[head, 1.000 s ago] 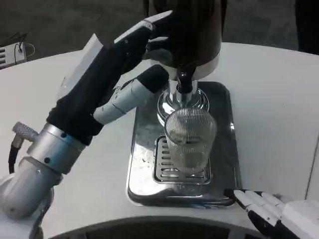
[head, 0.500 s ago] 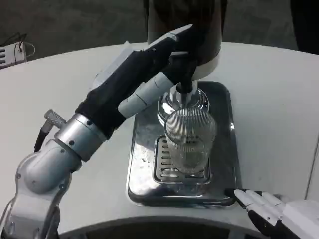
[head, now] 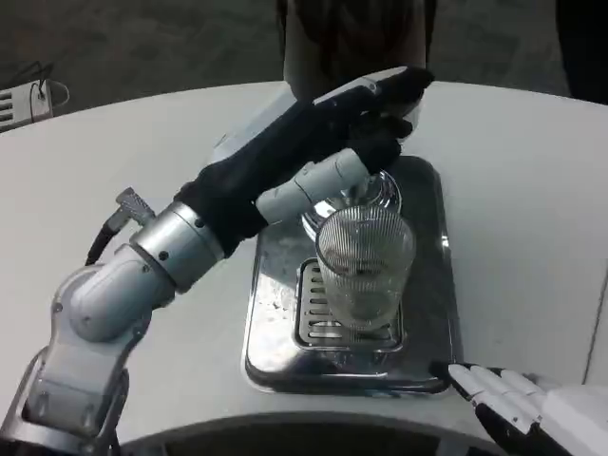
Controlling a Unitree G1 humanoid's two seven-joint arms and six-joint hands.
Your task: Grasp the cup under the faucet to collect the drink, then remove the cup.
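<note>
One ribbed glass cup (head: pixel 364 269) stands upright on the drip tray (head: pixel 275 313) grate under the faucet (head: pixel 372 190); left robot hand (head: pixel 366 119) reaches across the faucet, grip unclear; right robot hand (head: pixel 518 404) hovers spread above the desk (head: pixel 532 218) edge.

**Around the Work Area**

White desk (head: pixel 114 161) spanning the frame, rounded along its far edge and curved at the bottom edge. Dark floor (head: pixel 142 43) across the upper part of the frame. At the upper left edge, a pale boxy object (head: pixel 24 100) with a thin cable beside it, too small to make out. At centre, a shiny metal drip tray (head: pixel 275 285) flat on the desk, with a slotted grate (head: pixel 309 318) in its lower middle.
</note>
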